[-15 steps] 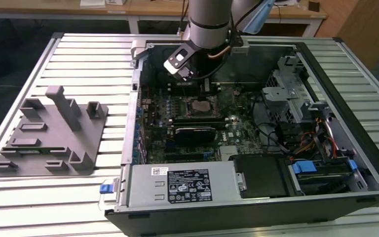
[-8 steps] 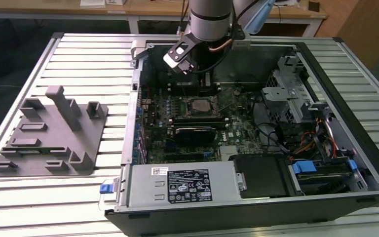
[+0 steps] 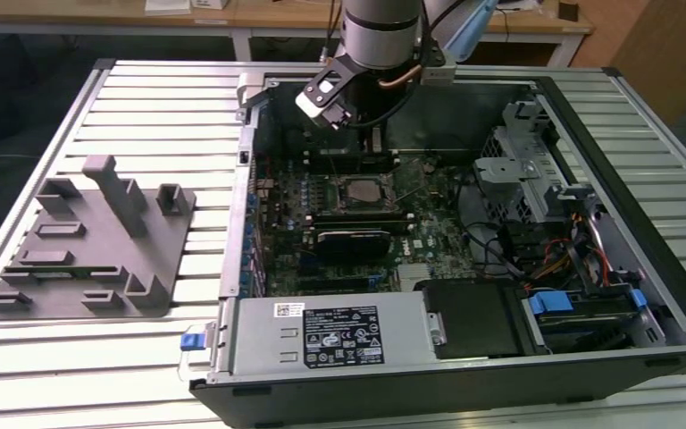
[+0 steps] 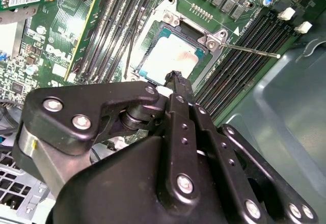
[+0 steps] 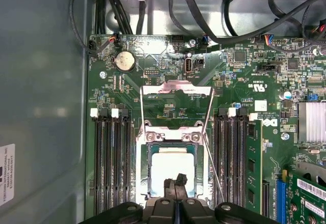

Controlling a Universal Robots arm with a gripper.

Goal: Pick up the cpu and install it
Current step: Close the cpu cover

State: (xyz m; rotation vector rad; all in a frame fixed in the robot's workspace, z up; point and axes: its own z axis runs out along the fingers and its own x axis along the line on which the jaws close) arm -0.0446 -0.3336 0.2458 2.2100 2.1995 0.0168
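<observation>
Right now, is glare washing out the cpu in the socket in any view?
In the first wrist view the top of the cpu glares to flat white and its surface detail is lost. In the second wrist view the cpu is bright but keeps some tone, a faint reddish smear showing, with the gripper dark in front of it. In the exterior view the inside of the computer case lies dim.

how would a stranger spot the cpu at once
Inside the open computer case, find the green motherboard. Between its two banks of black memory slots sits a socket with its metal frame flipped open. The cpu is the pale, shiny square in it, bright against dark surroundings.
</observation>
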